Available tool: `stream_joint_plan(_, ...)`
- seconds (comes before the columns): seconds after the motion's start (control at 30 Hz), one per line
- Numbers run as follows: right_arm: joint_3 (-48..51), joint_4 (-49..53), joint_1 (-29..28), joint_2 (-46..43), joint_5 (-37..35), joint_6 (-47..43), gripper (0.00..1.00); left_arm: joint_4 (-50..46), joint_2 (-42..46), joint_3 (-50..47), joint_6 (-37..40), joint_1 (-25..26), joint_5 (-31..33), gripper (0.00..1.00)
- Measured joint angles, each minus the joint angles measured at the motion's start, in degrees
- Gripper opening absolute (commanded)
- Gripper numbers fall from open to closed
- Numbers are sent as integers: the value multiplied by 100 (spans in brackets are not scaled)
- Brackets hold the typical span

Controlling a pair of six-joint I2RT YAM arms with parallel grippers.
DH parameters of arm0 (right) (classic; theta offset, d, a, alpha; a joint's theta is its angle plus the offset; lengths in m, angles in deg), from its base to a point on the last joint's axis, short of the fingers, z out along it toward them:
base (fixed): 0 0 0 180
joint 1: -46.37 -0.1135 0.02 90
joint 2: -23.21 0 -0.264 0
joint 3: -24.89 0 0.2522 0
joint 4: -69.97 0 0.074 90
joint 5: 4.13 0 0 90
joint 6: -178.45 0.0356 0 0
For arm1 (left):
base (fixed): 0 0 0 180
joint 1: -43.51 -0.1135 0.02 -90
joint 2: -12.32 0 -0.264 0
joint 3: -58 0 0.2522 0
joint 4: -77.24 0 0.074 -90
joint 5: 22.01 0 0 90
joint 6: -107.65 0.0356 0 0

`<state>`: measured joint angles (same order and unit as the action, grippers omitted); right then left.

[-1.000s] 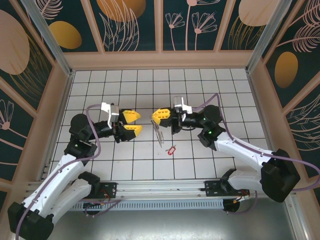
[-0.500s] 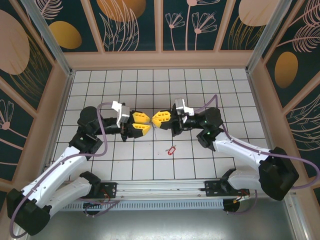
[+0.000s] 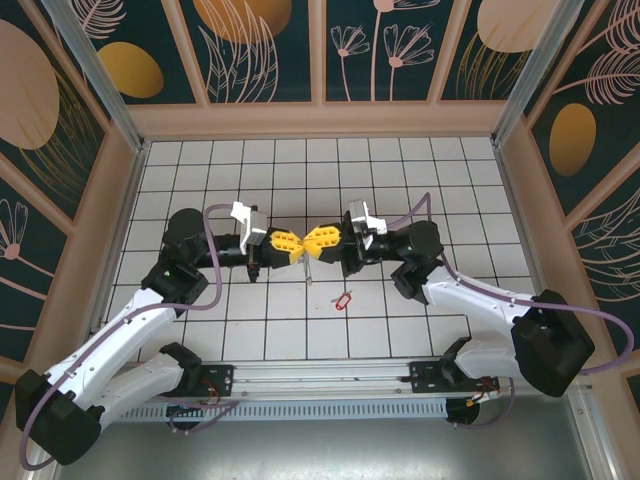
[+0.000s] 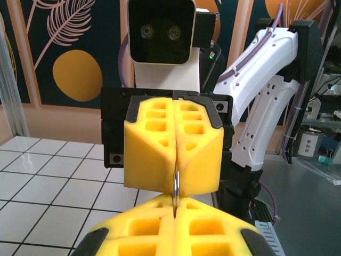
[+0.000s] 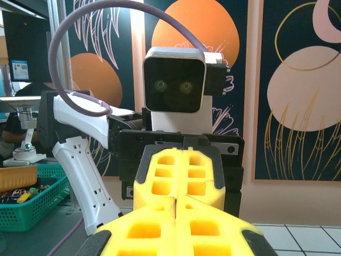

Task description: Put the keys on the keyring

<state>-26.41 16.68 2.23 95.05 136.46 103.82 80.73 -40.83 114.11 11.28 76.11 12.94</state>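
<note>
The left end effector (image 3: 283,245), yellow-padded, had been well left of the thin silvery oblong wire keyring (image 3: 309,268) a second before, with its jaws wide apart. It had since swung in and clamped together on the keyring's left side. The left wrist view showed the wire's edge pinched in the seam between the pads.

The keyring hung in the same place, now gripped from both sides. The right end effector (image 3: 322,240) stayed clamped on it from the right, tip to tip with the left.

The small silvery key with a red plastic tag (image 3: 343,299) had not moved. It lay on the white tiled bench (image 3: 420,170), nearer the arm bases than the keyring, slightly right of it and untouched.

The ring looked steadied, but no end effector was free to fetch the key.
</note>
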Motion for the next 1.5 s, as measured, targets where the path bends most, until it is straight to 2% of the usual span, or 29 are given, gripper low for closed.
stream_joint_plan(0.03,17,20,0,-11,-15,-2,2,-33,0,0,26,0,13,0)
stream_joint_plan(0.17,55,713,-17,-275,-155,-330,33,-573,-11,155,339,9,144,0)
stream_joint_plan(0.3,2,2326,-92,-949,-525,-1202,41,-1499,-129,654,962,9,365,0)
stream_joint_plan(0.53,-560,5490,-337,-1956,-1875,-2490,35,-3394,-664,1722,2218,15,863,0)
stream_joint_plan(0.73,-817,7007,-802,-2006,-2964,-3069,25,-4393,-876,1858,2684,160,1298,0)
stream_joint_plan(0.83,-953,7361,-837,-1777,-3224,-3294,23,-4719,-979,1954,2802,330,1521,0)
stream_joint_plan(1.03,-1084,7506,-837,-1504,-3338,-3521,24,-5090,-1084,1998,2894,570,1788,0)
stream_joint_plan(1.5,-1097,7449,-837,-1432,-2721,-3650,27,-5248,-1228,2011,2931,750,1954,0)
